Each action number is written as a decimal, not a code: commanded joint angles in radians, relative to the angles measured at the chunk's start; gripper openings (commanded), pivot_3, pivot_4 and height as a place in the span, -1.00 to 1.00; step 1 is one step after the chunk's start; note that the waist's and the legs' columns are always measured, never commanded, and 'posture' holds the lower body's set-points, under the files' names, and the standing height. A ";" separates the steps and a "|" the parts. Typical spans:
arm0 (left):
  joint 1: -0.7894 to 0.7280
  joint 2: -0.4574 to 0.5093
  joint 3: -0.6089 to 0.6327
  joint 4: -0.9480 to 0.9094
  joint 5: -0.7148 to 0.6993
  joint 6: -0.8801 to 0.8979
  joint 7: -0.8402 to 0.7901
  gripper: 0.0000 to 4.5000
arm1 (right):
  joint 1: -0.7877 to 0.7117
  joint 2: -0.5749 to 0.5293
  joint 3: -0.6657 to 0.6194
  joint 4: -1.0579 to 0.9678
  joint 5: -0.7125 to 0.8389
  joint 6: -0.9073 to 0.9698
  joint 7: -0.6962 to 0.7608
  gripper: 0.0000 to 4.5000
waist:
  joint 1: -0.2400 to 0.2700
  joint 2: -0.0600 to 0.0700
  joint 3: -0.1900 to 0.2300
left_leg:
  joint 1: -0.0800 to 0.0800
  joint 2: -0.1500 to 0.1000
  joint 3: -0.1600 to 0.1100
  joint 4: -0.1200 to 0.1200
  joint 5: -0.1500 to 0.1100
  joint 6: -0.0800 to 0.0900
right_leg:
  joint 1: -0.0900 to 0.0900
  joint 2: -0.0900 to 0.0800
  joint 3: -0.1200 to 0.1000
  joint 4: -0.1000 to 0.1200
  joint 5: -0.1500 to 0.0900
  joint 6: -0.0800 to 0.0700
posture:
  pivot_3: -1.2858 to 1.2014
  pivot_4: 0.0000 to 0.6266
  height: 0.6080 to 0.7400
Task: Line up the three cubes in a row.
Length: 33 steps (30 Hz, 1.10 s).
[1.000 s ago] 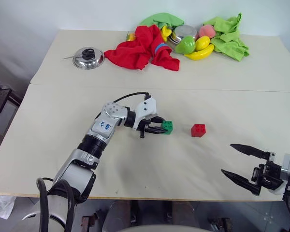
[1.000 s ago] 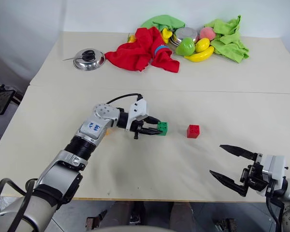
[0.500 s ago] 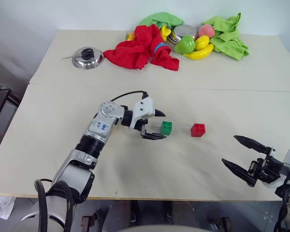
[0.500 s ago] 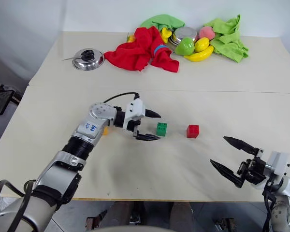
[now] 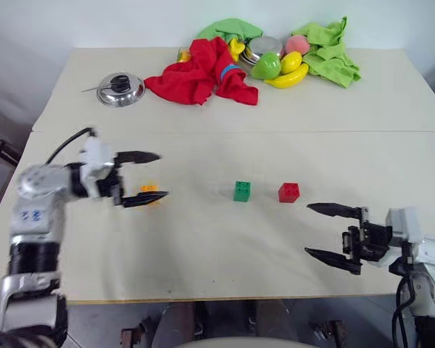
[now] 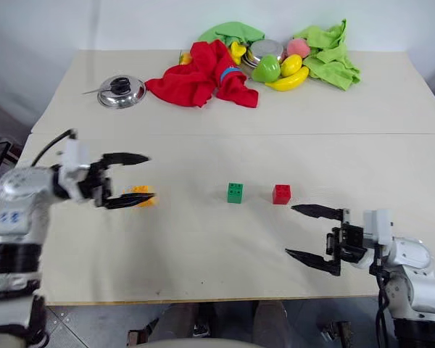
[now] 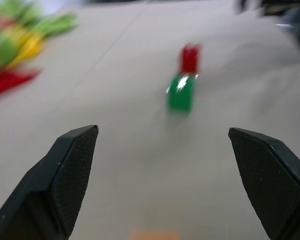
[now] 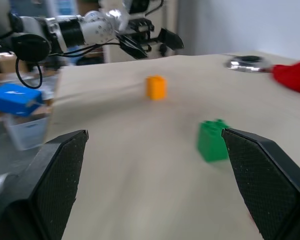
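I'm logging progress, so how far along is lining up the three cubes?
Done: green cube and red cube sit side by side. In hand: nothing; left gripper and right gripper are open. Left: the orange cube lies apart, by the left gripper, needing a move beside the green one.

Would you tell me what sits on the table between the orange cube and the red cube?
The green cube sits between the orange cube and the red cube, nearer the red one, as the right eye view shows.

Silver-grey arms with black joint bands, a black cable, and black-fingered pincers on white wrists.
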 commanded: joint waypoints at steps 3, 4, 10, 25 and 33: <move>0.226 0.029 0.195 -0.017 -0.029 -0.091 0.075 0.98 | -0.021 0.003 0.034 0.001 -0.012 -0.010 0.034 1.00 | 0.013 -0.001 0.000 | -0.001 -0.001 -0.002 0.000 0.000 0.000 | 0.000 -0.001 -0.001 0.000 0.000 0.000 | 0.03 -0.52 1.00; 0.271 0.024 0.219 -0.032 -0.040 -0.079 0.089 0.98 | -0.026 0.002 0.035 0.011 -0.018 -0.017 0.034 1.00 | 0.017 -0.001 0.000 | -0.001 -0.001 -0.003 0.000 0.000 0.000 | 0.000 -0.002 -0.001 0.000 0.000 0.000 | 0.03 -0.52 1.00; 0.460 0.013 0.261 -0.063 -0.059 -0.078 0.097 0.98 | -0.052 -0.014 0.036 0.054 -0.034 -0.036 0.059 1.00 | 0.017 -0.002 0.000 | 0.000 -0.001 -0.002 -0.001 -0.001 -0.001 | 0.000 -0.003 -0.001 -0.001 0.000 0.000 | 0.03 -0.52 1.00; 0.064 -0.054 -0.060 0.158 0.056 -0.113 0.075 0.98 | 0.017 -0.088 -0.069 0.124 -0.040 -0.063 0.052 1.00 | 0.016 -0.004 -0.001 | 0.000 -0.002 0.003 -0.002 -0.001 0.000 | -0.002 -0.001 0.000 0.001 0.000 -0.001 | 0.03 -0.52 1.00; -0.060 -0.088 -0.117 0.302 0.062 -0.157 0.012 -0.02 | 0.098 -0.067 -0.106 0.062 -0.038 -0.070 0.011 1.00 | 0.004 -0.004 -0.002 | 0.000 -0.001 0.003 -0.001 -0.001 0.000 | -0.002 0.000 0.001 0.001 0.000 -0.001 | 0.03 -0.52 1.00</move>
